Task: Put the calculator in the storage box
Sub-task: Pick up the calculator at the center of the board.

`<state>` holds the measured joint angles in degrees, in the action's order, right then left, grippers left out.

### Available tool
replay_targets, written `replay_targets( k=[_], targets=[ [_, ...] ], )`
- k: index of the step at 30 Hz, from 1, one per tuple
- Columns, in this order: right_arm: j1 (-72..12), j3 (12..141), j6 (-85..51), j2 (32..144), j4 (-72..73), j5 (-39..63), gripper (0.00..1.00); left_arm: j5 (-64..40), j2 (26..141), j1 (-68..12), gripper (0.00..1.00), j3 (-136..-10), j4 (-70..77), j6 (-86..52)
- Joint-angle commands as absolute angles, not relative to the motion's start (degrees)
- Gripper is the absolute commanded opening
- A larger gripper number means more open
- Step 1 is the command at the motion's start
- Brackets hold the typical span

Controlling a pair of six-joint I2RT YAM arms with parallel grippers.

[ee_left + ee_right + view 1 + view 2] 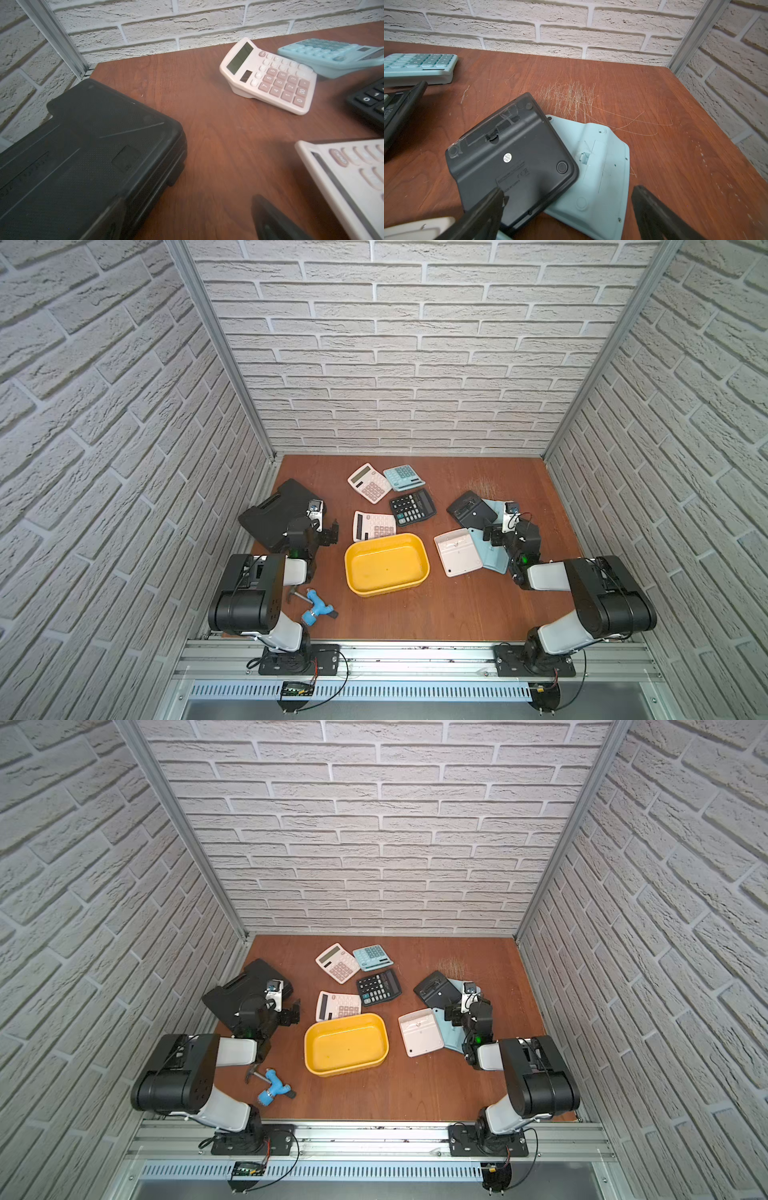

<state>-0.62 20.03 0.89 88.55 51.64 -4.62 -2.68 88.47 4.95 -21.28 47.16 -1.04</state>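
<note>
Nearest the lens, along the bottom of the frame in both top views, an aluminium rail (pixel 415 659) carries both arm bases, with a slotted vent strip (pixel 374 691) below it. Beyond lies the table (pixel 457 614), brown wood-grain laminate, with a patch of fine pale scratches (pixel 571 97) toward its upper right. The walls (pixel 415 344) on three sides bear a white brick pattern. Aluminium posts (pixel 216 344) run up the two back corners.

The storage box (pixel 388 588), yellow and open side up, sits at centre frame. Eight calculators lie on the table, all outside it.
- **Face up:** a pink-keyed calculator (pixel 369 483), with a teal calculator (pixel 403 477) just beside it. Below them are a black calculator (pixel 412 507) and a white calculator (pixel 373 526), the latter just behind the box's far rim.
- **Face down, right of the box:** an overturned black calculator (pixel 471 510) lies partly on an overturned teal calculator (pixel 494 547). An overturned white calculator (pixel 457 551) and another overturned teal calculator lie beside them.

A black case (pixel 270 514) lies at left and a blue plastic piece (pixel 316 605) at lower left.

The left gripper (pixel 330 536) has its jaws spread wide and holds nothing. It sits between the case and the white calculator. The right gripper (pixel 570 193) is likewise spread wide and holds nothing. It is over the two stacked overturned calculators; contact cannot be determined.

Writing: a round sticker (pixel 507 157) on the black underside reads "Q.C. PASSED". Moulded text below it reads "ELECTRONIC CALCULATOR", with a CE mark. The pink keys show digits and "00". Raised lettering on the case is illegible.
</note>
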Motion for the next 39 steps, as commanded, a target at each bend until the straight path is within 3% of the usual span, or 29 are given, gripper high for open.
replay_targets(
  k=[1,25,29,39],
  targets=[
    [-0.35,21.01,1.41,88.86,54.58,-4.22,0.99,-2.86,88.85,5.30,0.98,-22.50,49.87,-0.23],
    [-0.35,20.74,1.51,88.37,54.89,-3.82,0.99,-3.65,88.93,5.69,0.98,-22.52,49.75,-0.44],
    [-0.60,21.68,2.59,80.92,46.53,-2.47,0.99,0.49,85.35,4.62,0.98,-22.73,46.72,-0.28],
    [-4.12,23.54,1.16,56.49,27.40,-2.87,0.99,7.68,60.43,1.88,0.98,-22.23,30.19,-4.85]
  ],
)
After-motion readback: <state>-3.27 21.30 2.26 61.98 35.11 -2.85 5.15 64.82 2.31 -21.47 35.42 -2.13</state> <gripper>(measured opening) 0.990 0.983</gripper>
